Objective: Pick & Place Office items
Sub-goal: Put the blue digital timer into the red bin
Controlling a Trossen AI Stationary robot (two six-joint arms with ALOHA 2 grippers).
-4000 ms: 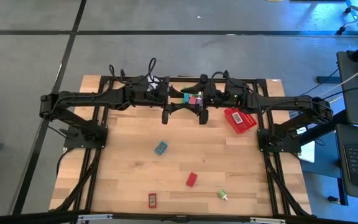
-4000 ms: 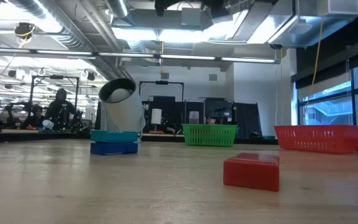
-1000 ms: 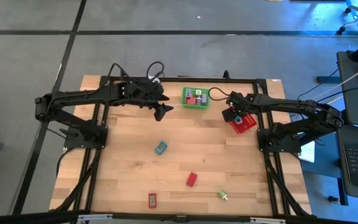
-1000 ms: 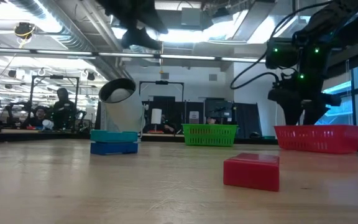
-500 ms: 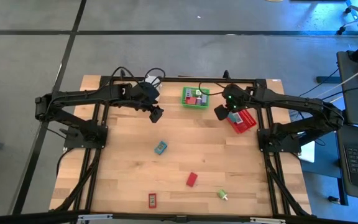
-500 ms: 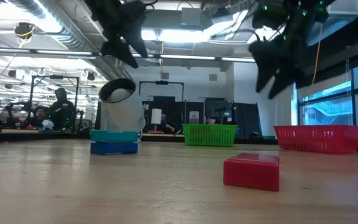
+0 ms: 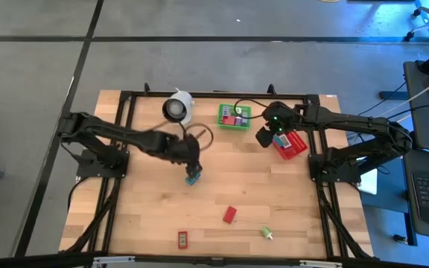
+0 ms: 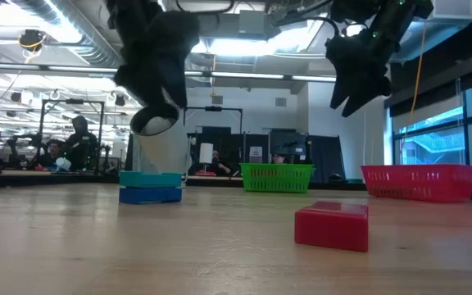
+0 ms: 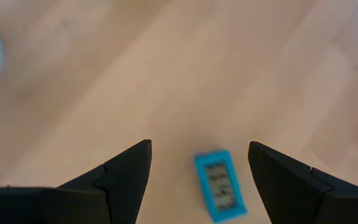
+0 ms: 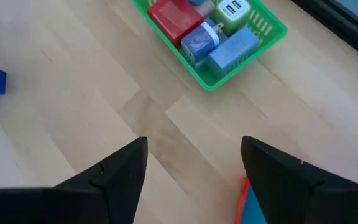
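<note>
Only overhead: red packet (image 7: pixel 182 239), green piece (image 7: pixel 266 233).

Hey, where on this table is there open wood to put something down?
Bare wood runs along the left side, between the table's edge and the small red packet. The middle right, between the red block and red mesh basket, is free. The back is crowded: white roll, green mesh basket.

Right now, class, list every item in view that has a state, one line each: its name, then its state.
left gripper: open, above the teal block
teal block: flat on the table, not gripped
right gripper: open, empty, raised between the baskets
green basket: upright, holding several pieces
red basket: upright, holding a light blue piece
red block: loose on the table
white roll: tilted, open end raised
</note>
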